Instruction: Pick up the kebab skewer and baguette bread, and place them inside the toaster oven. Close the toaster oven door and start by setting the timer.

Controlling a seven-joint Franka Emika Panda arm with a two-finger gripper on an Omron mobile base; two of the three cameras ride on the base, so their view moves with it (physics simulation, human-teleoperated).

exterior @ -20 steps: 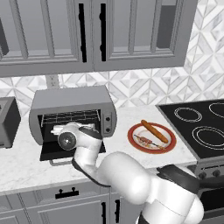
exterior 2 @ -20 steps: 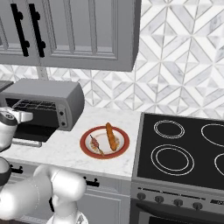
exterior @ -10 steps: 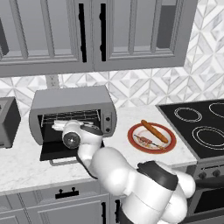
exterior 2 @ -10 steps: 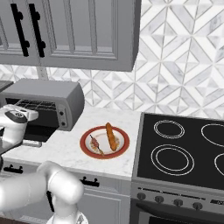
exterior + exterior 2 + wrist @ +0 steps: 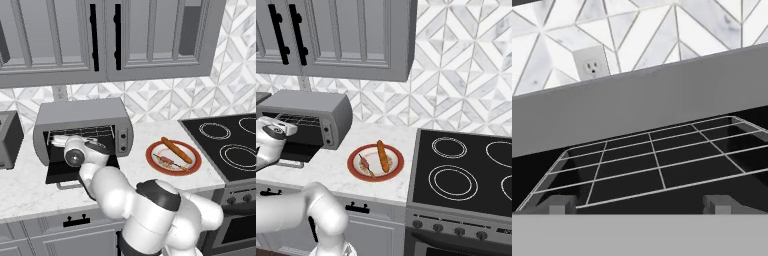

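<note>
White marble counter [image 5: 30, 190] under grey cabinets [image 5: 150, 35] — jaws spread wide, empty, facing toaster oven [image 5: 82, 122].

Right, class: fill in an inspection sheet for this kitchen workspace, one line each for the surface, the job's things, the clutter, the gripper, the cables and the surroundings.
Surface: white marble counter, bare around the plate.
Job's things: kebab skewer and baguette bread lie side by side on the red-rimmed plate, right of the toaster oven; toaster oven door dropped open, wire rack bare.
Clutter: dark grey appliance left of the oven.
Gripper: gripper open, holding nothing, at the oven's mouth facing the rack.
Cables: nothing seen; a wall outlet sits above the oven.
Surroundings: grey upper cabinets, patterned tile backsplash, black stovetop to the right.
</note>
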